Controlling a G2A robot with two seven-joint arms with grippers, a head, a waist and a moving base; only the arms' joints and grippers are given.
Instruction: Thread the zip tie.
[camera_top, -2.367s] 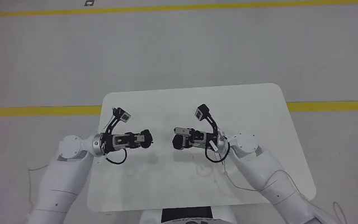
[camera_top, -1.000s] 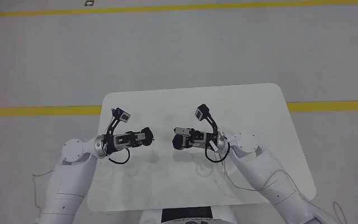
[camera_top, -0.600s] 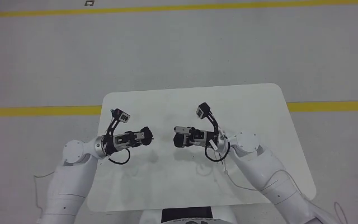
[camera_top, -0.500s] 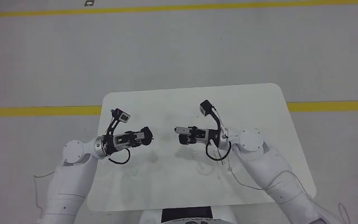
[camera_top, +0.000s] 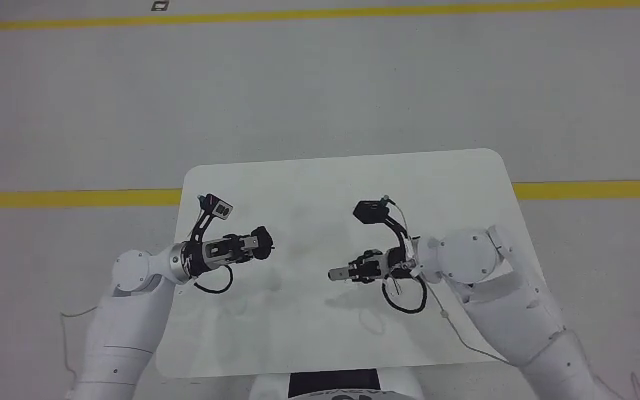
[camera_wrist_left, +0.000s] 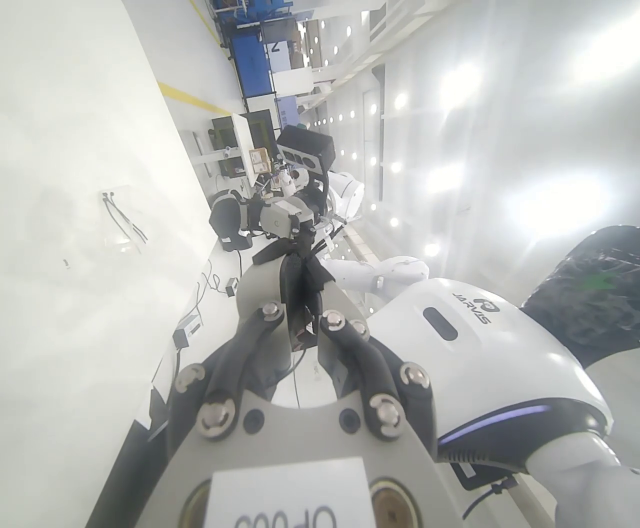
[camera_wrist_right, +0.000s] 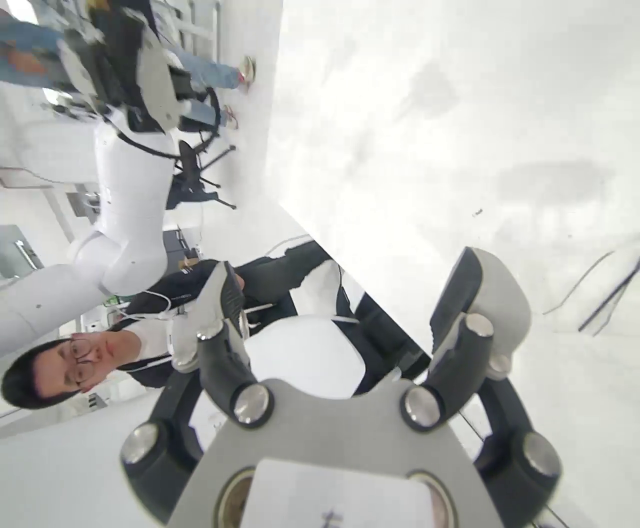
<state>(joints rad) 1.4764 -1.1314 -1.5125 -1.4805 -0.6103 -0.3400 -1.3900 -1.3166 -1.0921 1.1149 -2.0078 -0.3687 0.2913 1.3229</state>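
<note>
Zip ties (camera_wrist_right: 607, 301) on table (camera_wrist_right: 450, 100), near wide-open right gripper (camera_wrist_right: 350, 275), left gripper (camera_wrist_left: 300, 280) closed

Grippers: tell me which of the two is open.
The right gripper: its fingers stand wide apart with nothing held between them. The left gripper has its fingers pressed together.

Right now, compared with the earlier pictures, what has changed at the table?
The right gripper has drawn back from the left gripper, toward the robot's edge of the table, and has turned. It now stands open. The left gripper stayed where it was, shut.
</note>
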